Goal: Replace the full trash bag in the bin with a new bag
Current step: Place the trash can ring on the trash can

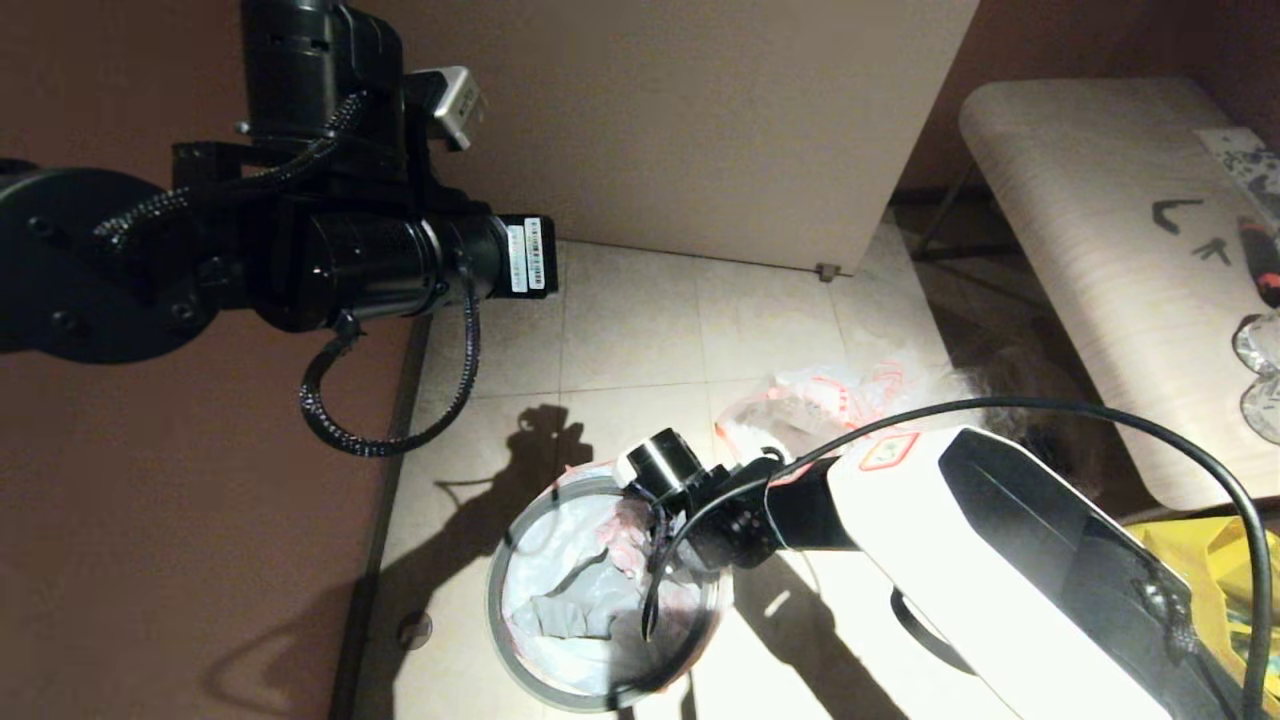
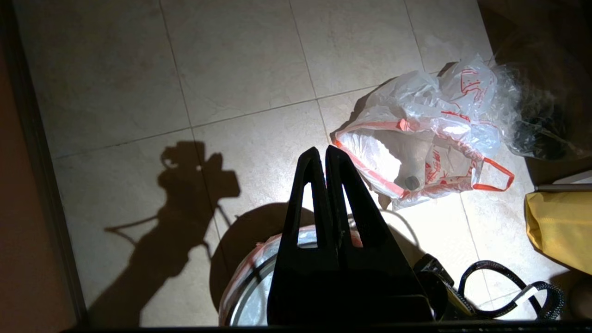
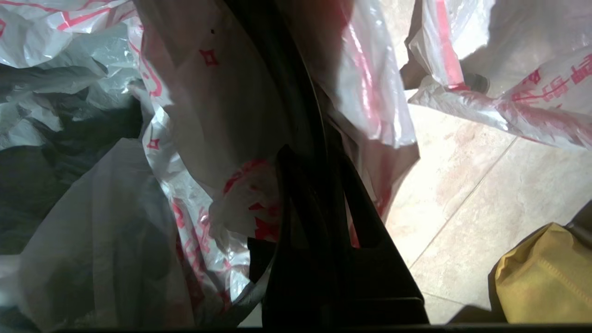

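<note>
Right gripper (image 3: 319,159) closed at bin (image 1: 520,655) rim, new bag (image 1: 580,590) crumpled inside

A yellow bag (image 2: 557,229) lies on the tiled floor (image 2: 240,69) (beside a pale bench (image 1: 1090,250)).

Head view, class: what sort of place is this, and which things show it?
Probably a home room or utility corner: tiled floor, a bin with a new bag, and a full trash bag beside it.

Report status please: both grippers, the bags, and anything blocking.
Right gripper shut at bin rim, against new bag. Left gripper shut, idle above. Full trash bag out, on floor. No obstruction seen.
</note>
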